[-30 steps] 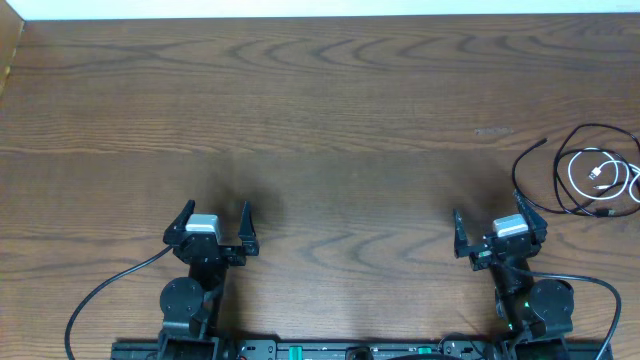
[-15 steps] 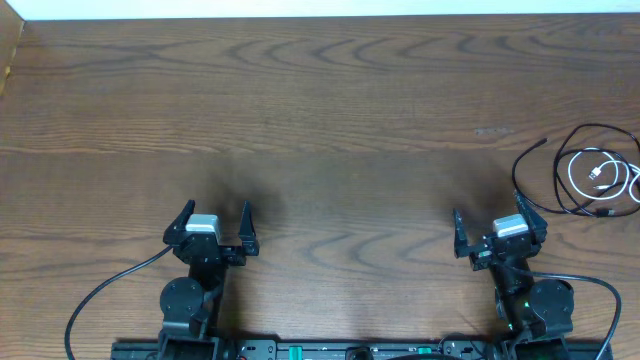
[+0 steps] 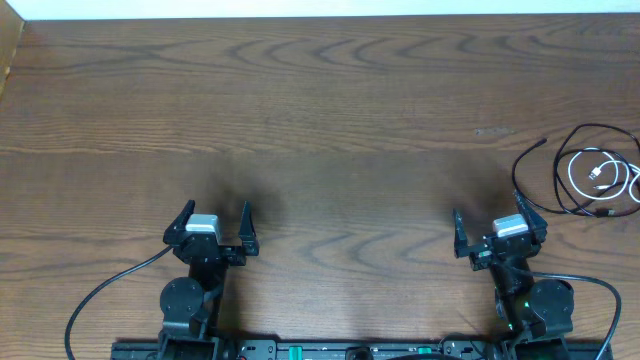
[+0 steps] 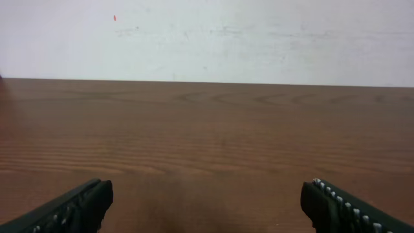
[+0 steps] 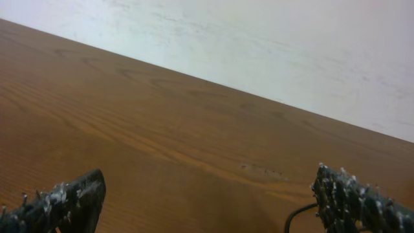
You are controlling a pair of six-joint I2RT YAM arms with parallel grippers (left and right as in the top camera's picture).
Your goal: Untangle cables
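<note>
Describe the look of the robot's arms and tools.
Both arms are black and rounded. The left tool and right tool each carry a pale grey block and two ridged black fingers. A black cable trails from each arm.

Open table [image 3: 320,120] ahead; cables [image 3: 598,172], seemingly tangled, lie far right.

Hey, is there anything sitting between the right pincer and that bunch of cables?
Nothing visible. Only bare table lies between the open right pincer and the cables, which lie near the table's right edge, ahead and to its right.
</note>
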